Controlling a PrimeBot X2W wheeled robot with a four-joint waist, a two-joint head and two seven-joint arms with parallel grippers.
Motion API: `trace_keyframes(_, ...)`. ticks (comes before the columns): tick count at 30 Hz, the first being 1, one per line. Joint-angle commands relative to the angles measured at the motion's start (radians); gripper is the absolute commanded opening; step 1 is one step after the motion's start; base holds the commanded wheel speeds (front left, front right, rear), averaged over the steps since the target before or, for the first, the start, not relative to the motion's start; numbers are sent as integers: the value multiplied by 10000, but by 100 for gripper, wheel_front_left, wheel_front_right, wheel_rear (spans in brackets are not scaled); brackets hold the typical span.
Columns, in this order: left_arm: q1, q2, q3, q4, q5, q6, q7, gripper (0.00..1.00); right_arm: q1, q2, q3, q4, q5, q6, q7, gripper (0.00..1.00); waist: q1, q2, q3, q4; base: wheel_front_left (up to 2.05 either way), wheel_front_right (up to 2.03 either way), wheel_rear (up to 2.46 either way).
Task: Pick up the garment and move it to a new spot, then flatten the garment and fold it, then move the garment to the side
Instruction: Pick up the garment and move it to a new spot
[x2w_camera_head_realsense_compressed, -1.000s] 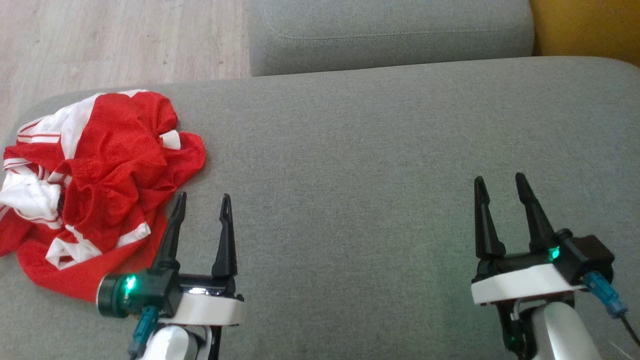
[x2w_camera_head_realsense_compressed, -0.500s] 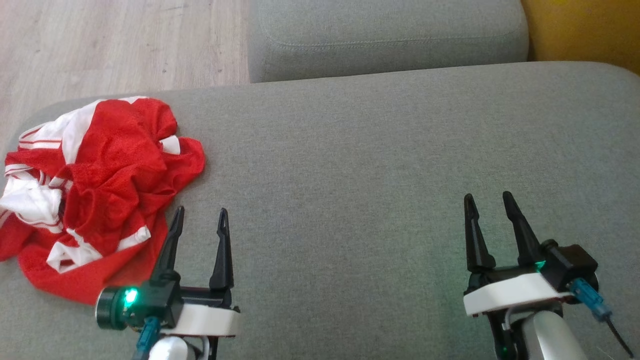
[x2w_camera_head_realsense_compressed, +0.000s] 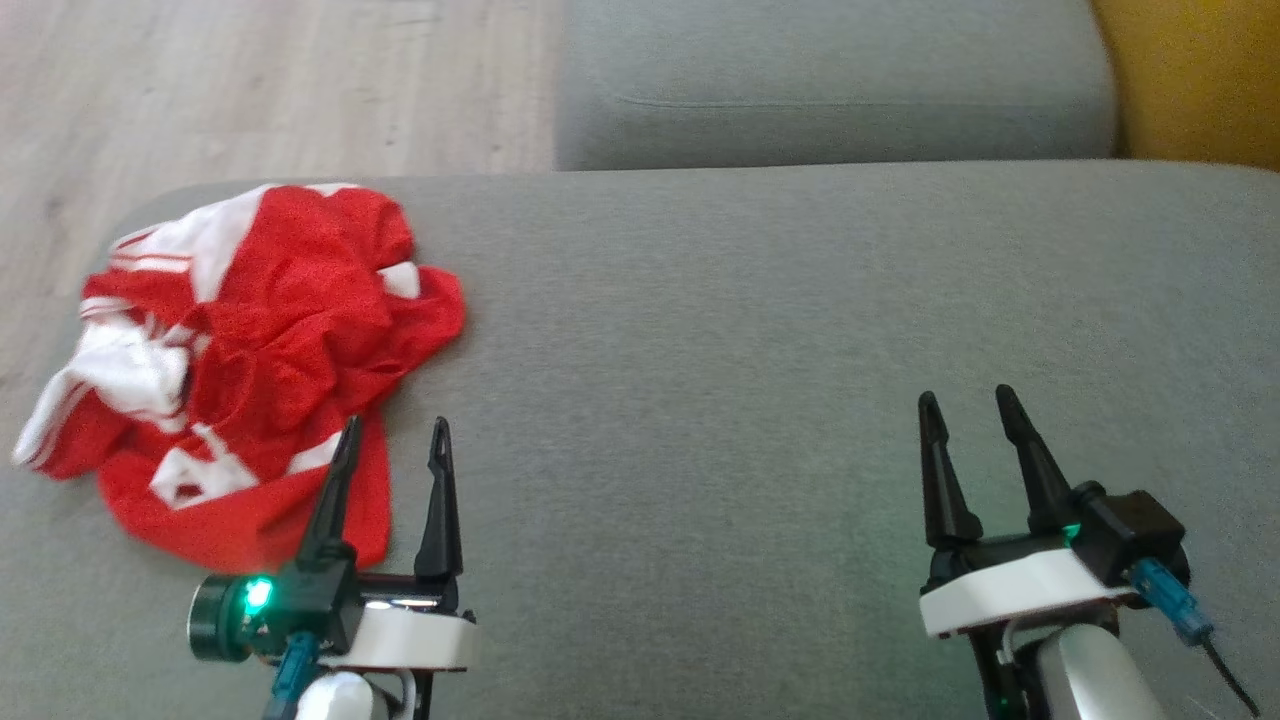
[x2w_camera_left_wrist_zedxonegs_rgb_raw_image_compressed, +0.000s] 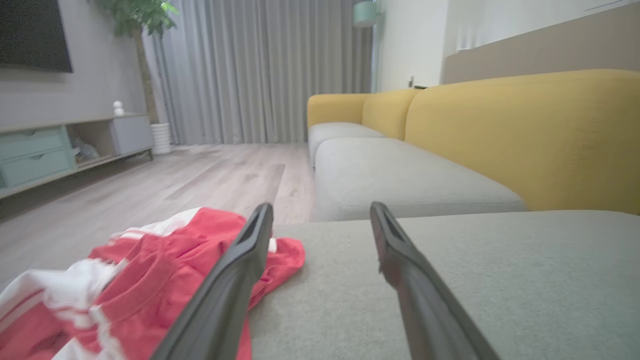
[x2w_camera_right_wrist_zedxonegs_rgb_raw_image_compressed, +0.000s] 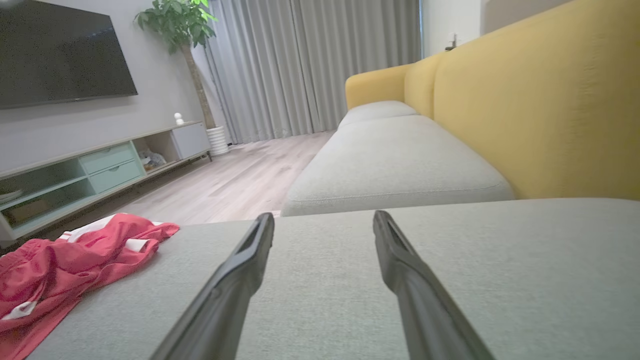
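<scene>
The red-and-white garment (x2w_camera_head_realsense_compressed: 250, 360) lies crumpled at the left end of the grey cushion (x2w_camera_head_realsense_compressed: 750, 350). The left gripper (x2w_camera_head_realsense_compressed: 395, 425) and right gripper (x2w_camera_head_realsense_compressed: 966, 396) both hover over that cushion, fingers spread, holding nothing. Beyond the cushion are a wood floor (x2w_camera_head_realsense_compressed: 250, 90), a yellow sofa back (x2w_camera_left_wrist_zedxonegs_rgb_raw_image_compressed: 525, 135) and curtains (x2w_camera_left_wrist_zedxonegs_rgb_raw_image_compressed: 260, 70).

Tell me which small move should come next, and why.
Probably shift the left gripper leftward and down onto the crumpled garment: it lies unheld on the cushion beside that gripper, both grippers are open, and the right gripper is farther off.
</scene>
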Motion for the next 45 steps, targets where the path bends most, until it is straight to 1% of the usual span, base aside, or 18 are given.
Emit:
trace_keyframes(1,-274,-23,441,-276,104,64,-95,100,-186,-7,353,-383,-80,79,-109,100,0,0,-118,525,0,0,0)
trace_keyframes(2,-274,-23,441,-276,104,64,-95,100,-186,-7,353,-383,-80,79,-109,100,0,0,-118,525,0,0,0)
trace_keyframes(6,-86,-3,652,-145,195,46,-95,100,-22,-7,555,-388,22,79,-109,100,0,0,-386,1214,0,0,0)
trace_keyframes(11,173,86,906,-112,344,81,-95,100,94,-7,1052,-384,21,79,-109,100,0,0,-634,1962,0,0,0)
trace_keyframes(19,366,81,1073,-32,435,44,-95,100,313,-7,1434,-428,214,79,-109,100,0,0,-841,2954,0,0,0)
trace_keyframes(26,482,128,1215,26,479,-20,-95,100,494,-7,1737,-414,209,79,-109,100,0,0,-897,3509,0,0,0)
trace_keyframes(32,424,263,1281,73,545,-132,-95,100,510,-7,1903,-455,141,79,-109,100,0,0,-716,3451,0,0,0)
trace_keyframes(35,-119,550,1131,276,667,-457,-95,100,400,-7,1824,-507,94,79,-109,100,0,0,-386,3252,0,0,0)
trace_keyframes(37,-765,840,990,616,734,-819,107,100,284,-7,1768,-529,49,79,-109,100,0,0,-143,3084,0,0,0)
trace_keyframes(41,-2384,1486,679,1509,735,-1635,1120,100,-11,-7,1625,-562,-44,79,-109,100,0,0,398,2689,0,0,0)
trace_keyframes(43,-3186,1777,443,2044,595,-1904,1732,100,-153,-7,1559,-584,-68,79,-109,100,0,0,652,2483,0,0,0)
trace_keyframes(45,-3932,2095,129,2562,393,-2044,2369,100,-292,-7,1506,-608,-89,79,-109,100,0,0,898,2292,0,0,0)
